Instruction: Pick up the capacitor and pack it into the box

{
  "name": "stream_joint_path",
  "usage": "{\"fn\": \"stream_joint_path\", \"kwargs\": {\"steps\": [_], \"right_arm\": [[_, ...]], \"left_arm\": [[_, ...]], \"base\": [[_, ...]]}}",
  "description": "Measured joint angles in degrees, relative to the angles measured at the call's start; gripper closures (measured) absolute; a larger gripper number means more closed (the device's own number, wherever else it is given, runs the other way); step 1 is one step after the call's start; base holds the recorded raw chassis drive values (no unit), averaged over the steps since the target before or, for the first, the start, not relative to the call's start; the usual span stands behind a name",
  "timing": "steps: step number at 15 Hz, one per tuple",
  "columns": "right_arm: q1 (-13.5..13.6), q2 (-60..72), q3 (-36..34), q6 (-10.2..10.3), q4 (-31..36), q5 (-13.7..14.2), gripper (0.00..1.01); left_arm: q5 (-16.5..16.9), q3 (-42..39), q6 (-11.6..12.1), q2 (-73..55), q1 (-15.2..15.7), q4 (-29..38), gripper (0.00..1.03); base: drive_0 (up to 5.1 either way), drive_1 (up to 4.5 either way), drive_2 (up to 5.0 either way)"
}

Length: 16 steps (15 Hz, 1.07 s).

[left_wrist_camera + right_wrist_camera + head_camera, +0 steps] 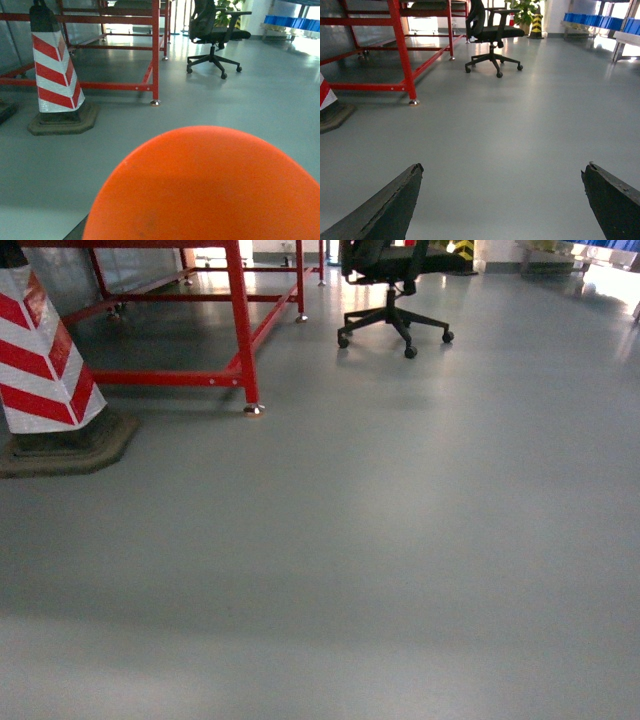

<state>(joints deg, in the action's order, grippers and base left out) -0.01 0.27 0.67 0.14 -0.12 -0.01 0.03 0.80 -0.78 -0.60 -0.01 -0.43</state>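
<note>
Right claw (502,200) spread and empty, left claw partly closed on an orange dome (210,185); no box visible, so steer past the red rack (240,330) at 11 o'clock.

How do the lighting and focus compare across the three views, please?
Head view: dim, soft, with window glare on the floor at the top. Left wrist view: a blurred orange shape fills the foreground. Right wrist view: brightest, sharp on the office chair, with blown-out windows.

Likely workshop: red steel frame (240,320), striped bollard (40,350).
</note>
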Motion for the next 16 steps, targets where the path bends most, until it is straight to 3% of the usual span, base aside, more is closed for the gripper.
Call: {"fn": "stream_joint_path", "kwargs": {"steps": [16], "right_arm": [[0.00, 0.00, 0.00, 0.00, 0.00, 0.02, 0.03]], "left_arm": [[-0.04, 0.00, 0.00, 0.00, 0.00, 0.07, 0.60]], "base": [[-5.0, 2.43, 2.4]]}}
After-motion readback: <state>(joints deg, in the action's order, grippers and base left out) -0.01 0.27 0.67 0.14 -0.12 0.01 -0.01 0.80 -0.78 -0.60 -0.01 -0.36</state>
